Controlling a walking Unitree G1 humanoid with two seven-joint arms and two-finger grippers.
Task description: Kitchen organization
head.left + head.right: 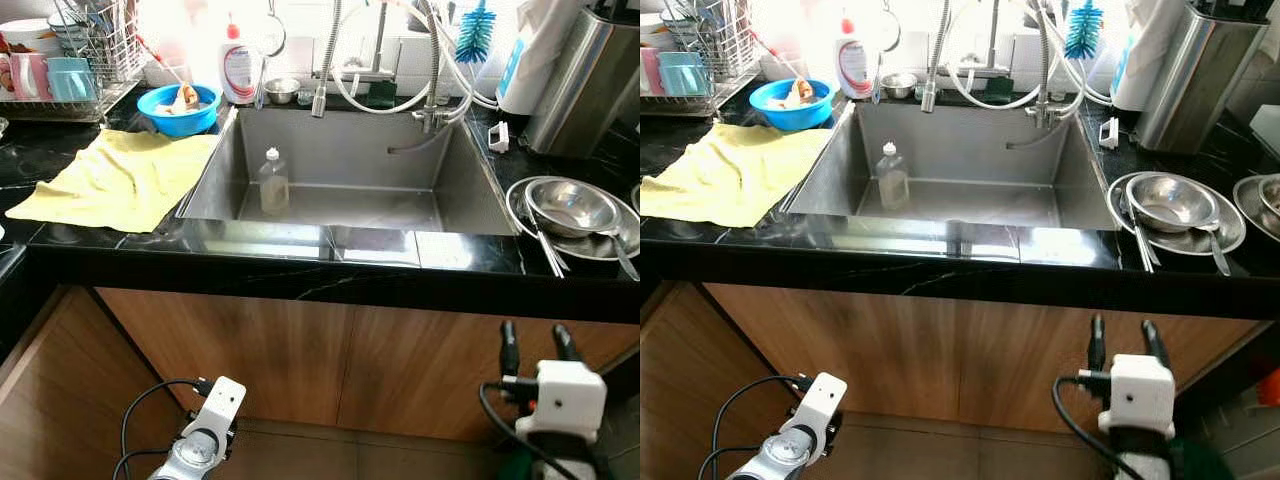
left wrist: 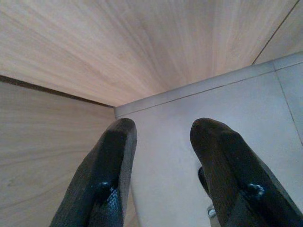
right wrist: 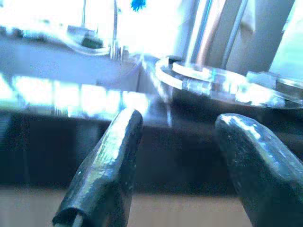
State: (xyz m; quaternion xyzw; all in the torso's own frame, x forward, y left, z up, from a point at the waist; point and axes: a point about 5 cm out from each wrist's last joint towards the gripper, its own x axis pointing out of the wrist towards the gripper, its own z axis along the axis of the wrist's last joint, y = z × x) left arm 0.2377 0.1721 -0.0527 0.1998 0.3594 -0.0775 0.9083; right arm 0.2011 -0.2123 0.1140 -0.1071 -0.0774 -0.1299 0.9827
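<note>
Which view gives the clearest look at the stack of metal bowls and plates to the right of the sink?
The right eye view: the whole stack of metal bowls and plates sits inside the frame. The left eye view shows it at the right edge. The right wrist view shows it from low down, blurred and glary, beyond the open right gripper.

The sink point(image 1: 340, 165) is brushed matt steel; the counter point(image 1: 300, 255) around it, glossy black veined stone. At nine o'clock lies a soft yellow cloth point(image 1: 115, 178). At three o'clock, polished metal bowls point(image 1: 572, 207) shine. Cabinet fronts point(image 1: 300, 360) below are smooth wood grain.
</note>
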